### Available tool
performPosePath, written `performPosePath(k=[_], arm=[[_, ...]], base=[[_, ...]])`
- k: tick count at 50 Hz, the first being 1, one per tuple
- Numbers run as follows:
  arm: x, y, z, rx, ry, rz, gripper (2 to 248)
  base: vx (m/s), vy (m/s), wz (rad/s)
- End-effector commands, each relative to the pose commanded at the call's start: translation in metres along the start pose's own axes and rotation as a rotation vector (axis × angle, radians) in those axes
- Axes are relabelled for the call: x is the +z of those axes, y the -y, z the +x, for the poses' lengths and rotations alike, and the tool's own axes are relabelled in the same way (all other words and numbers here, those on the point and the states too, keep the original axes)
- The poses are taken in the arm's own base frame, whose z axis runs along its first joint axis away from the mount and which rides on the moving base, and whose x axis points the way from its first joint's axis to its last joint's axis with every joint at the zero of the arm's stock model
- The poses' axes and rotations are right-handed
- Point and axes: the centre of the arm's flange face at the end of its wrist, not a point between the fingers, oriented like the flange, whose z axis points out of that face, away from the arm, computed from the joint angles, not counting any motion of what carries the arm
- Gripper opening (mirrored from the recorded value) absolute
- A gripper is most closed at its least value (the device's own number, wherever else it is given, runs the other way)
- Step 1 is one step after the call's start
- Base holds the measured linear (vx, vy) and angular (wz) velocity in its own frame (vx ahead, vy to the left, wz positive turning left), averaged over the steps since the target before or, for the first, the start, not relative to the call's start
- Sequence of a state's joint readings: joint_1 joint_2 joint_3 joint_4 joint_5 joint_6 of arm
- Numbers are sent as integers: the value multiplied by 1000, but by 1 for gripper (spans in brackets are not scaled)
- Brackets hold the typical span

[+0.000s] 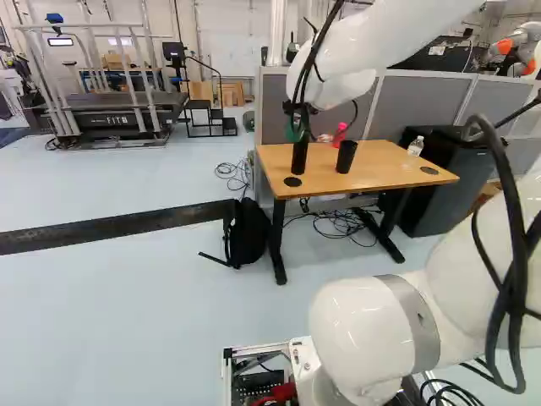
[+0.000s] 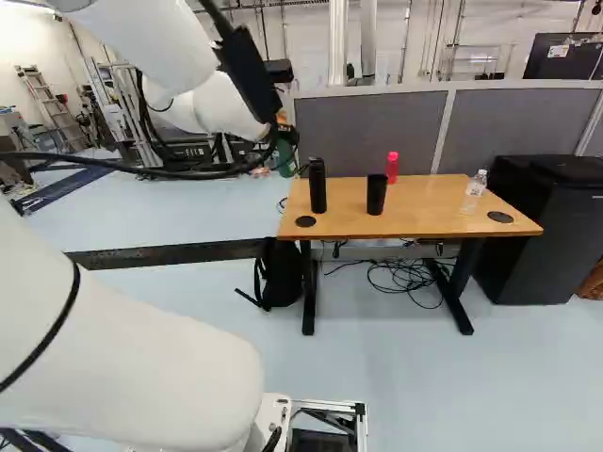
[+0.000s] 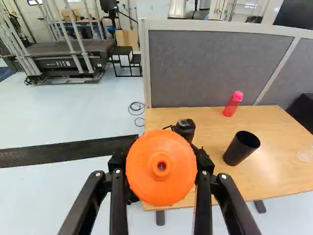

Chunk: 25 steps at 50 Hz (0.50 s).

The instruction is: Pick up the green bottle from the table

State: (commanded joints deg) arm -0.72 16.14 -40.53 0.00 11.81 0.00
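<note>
The grey partition runs behind the worktop, at its twelve o'clock. The white arm reaches out toward the nine o'clock end of the worktop. A black cabinet stands beside it at three o'clock, and a black backpack sits on the floor by its nine o'clock leg. The green bottle is grasped by the jaws, one on each side of its orange lid, near the worktop's nine o'clock end. From that lid in the wrist view, a tall black bottle is at one o'clock, a clear bottle near three, a black cup past two, a pink bottle between one and two.
</note>
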Motion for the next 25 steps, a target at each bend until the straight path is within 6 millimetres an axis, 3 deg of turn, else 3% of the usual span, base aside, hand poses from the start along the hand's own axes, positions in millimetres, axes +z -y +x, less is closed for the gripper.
performPosePath(k=[25], arm=[[3,1,-83,-1,-13,4,23]], base=[[0,0,0]])
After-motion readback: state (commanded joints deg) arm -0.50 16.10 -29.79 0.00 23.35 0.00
